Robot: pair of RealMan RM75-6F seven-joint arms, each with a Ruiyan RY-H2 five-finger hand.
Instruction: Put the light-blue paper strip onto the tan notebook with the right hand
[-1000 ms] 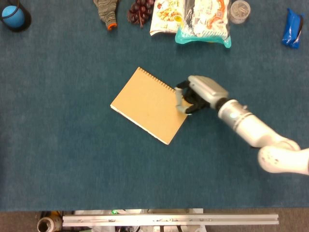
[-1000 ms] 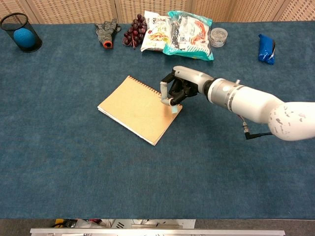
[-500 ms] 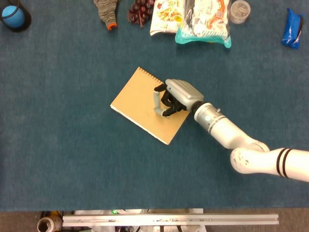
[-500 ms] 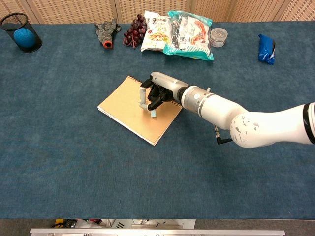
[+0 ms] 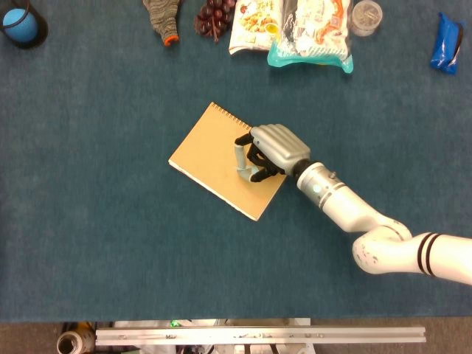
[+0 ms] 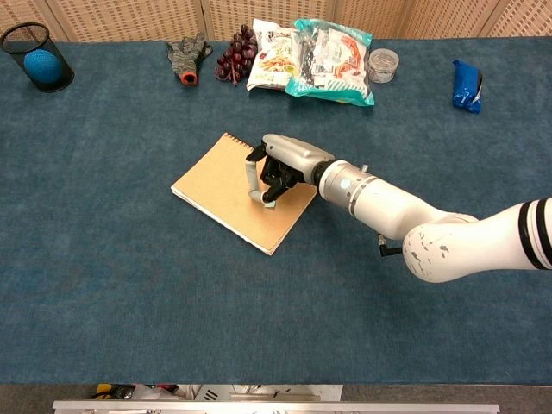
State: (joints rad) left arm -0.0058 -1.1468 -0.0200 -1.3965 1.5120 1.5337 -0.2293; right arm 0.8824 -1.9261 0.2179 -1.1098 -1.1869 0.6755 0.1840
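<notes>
Since the earlier frames the right hand (image 5: 269,151) has travelled from the notebook's right corner to a spot well over the cover and has sunk lower, which I judge puts the task at the point of release rather than carrying. Seen from the head view, the tan notebook (image 5: 217,158) lies tilted on the blue worktop (image 5: 110,243), spiral edge toward the far side, and the hand sits above its right half, back of the hand upward, fingers curled down and inward toward the thumb; the strip itself is hidden under the hand from this angle. The forearm runs away toward the lower right. Turning to the chest view, the same right hand (image 6: 280,164) hangs over the notebook (image 6: 220,185) with its fingertips at or just above the cover, and a small pale-blue sliver, the light-blue paper strip (image 6: 270,203), peeks out beneath the fingers, so the hand is pinching the strip against the thumb, though whether the strip already touches the cover I cannot tell. What remains, as I read it, is to part the fingers and lift clear. No left hand shows in either view.
</notes>
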